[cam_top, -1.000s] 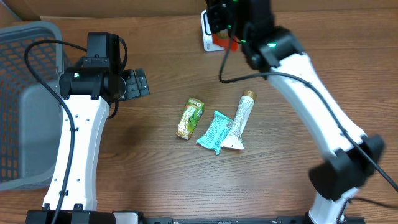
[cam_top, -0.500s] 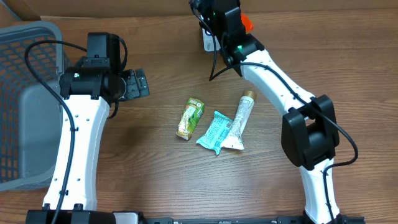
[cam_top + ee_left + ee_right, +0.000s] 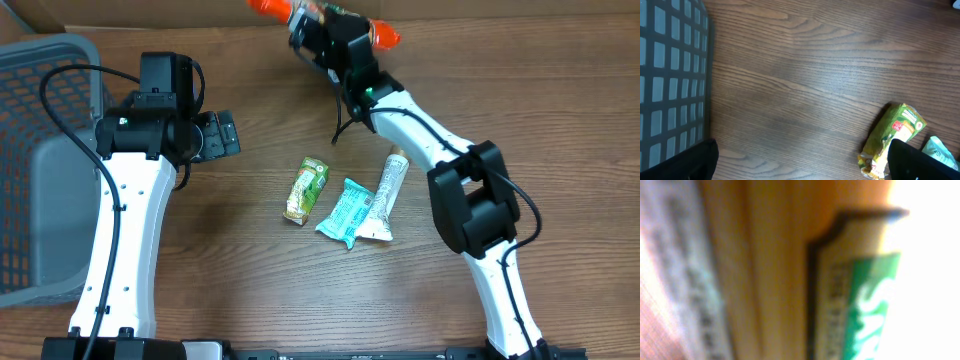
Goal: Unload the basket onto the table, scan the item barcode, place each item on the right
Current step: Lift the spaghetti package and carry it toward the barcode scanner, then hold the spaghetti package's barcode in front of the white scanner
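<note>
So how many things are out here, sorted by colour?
green pouch: 1
teal packet: 1
white tube: 1
orange thing, held up: 1
grey basket: 1
Total: 5

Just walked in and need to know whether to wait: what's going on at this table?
The right gripper is up over the far edge of the table, shut on an orange packet with a printed label. The left gripper hangs open and empty between the grey basket and the items. A green-yellow packet, a teal packet and a tube lie mid-table, untouched.
</note>
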You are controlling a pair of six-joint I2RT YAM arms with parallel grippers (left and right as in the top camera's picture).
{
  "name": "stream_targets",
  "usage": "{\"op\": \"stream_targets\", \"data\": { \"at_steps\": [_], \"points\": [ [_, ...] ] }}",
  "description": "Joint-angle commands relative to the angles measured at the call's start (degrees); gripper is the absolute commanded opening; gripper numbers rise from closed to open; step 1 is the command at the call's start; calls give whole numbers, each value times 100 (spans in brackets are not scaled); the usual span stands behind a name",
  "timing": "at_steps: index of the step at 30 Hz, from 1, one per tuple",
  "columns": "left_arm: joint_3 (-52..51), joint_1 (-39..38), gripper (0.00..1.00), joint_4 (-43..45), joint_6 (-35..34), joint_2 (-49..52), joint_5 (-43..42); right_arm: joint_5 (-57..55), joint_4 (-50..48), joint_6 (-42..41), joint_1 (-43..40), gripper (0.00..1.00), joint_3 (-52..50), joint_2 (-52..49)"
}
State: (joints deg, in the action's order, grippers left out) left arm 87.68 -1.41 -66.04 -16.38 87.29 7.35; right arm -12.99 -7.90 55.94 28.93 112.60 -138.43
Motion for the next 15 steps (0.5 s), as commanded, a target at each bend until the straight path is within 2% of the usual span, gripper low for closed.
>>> {"op": "stream_targets", "data": {
  "at_steps": [1, 15],
  "points": [
    [-33, -11, 99, 9, -37, 20, 55, -4, -280, 898, 59, 4, 297, 122],
    [-33, -11, 99, 9, -37, 20, 55, -44, -387, 903, 59, 4, 297, 101]
  ]
}}
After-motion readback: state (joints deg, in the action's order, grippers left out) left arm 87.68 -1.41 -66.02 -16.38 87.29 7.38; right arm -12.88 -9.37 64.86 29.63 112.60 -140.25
